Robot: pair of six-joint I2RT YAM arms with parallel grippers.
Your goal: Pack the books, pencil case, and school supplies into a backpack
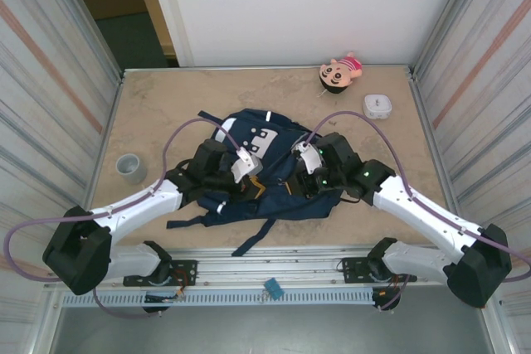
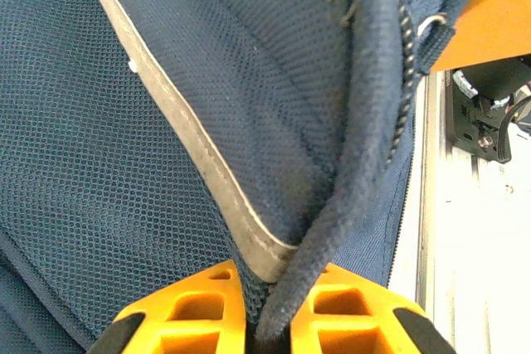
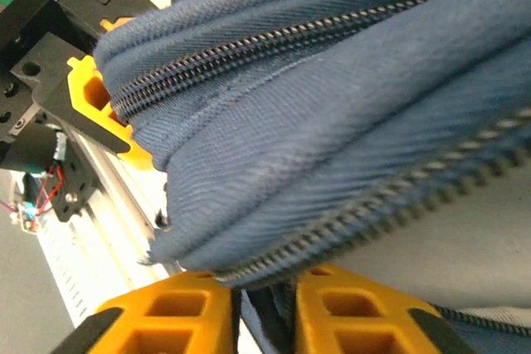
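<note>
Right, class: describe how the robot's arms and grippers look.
The left arm and right arm have white shells, black joint housings and bulky black bases. A mauve cable loops off each. Small green lights dot the right arm. The left gripper and right gripper have orange fingers with moulded rectangular pockets.

The navy-blue backpack (image 1: 278, 128) lies flat mid-table (image 1: 166, 97) – white patches on its top pocket toward the far side, dark straps trailing to the near edge – its zipper-edged fabric bunched into raised folds.
</note>
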